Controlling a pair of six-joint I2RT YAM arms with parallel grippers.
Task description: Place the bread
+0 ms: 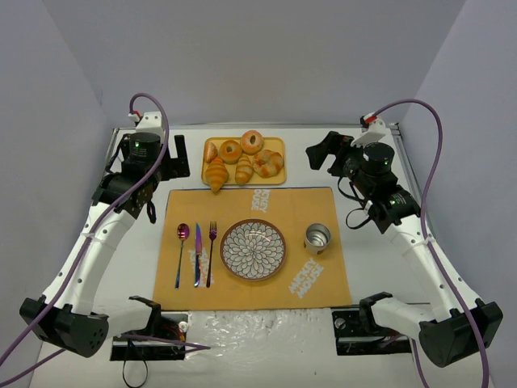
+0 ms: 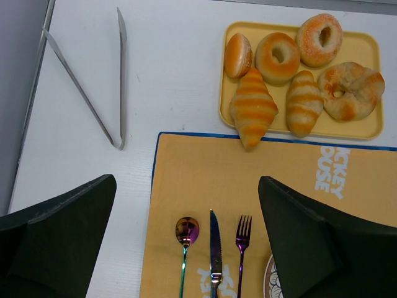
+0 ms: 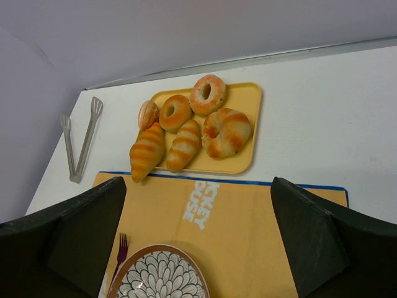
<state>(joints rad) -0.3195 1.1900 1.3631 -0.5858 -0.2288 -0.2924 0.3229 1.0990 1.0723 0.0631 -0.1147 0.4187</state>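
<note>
The bread, the largest croissant (image 1: 216, 174), lies at the front left of a yellow tray (image 1: 275, 149), its tip hanging over the tray's front edge. It also shows in the left wrist view (image 2: 253, 110) and the right wrist view (image 3: 147, 151). A patterned plate (image 1: 253, 250) sits mid-placemat, also visible in the right wrist view (image 3: 158, 276). My left gripper (image 1: 139, 206) (image 2: 186, 248) is open and empty, hovering over the placemat's left edge. My right gripper (image 1: 321, 153) (image 3: 201, 248) is open and empty, raised to the right of the tray.
A smaller croissant (image 1: 244, 170), ring rolls (image 1: 252, 142) and a small bun share the tray. Metal tongs (image 2: 93, 81) lie left of the tray. Spoon (image 1: 181, 252), knife (image 1: 196, 255) and fork (image 1: 212, 252) lie left of the plate, a metal cup (image 1: 317, 238) right of it.
</note>
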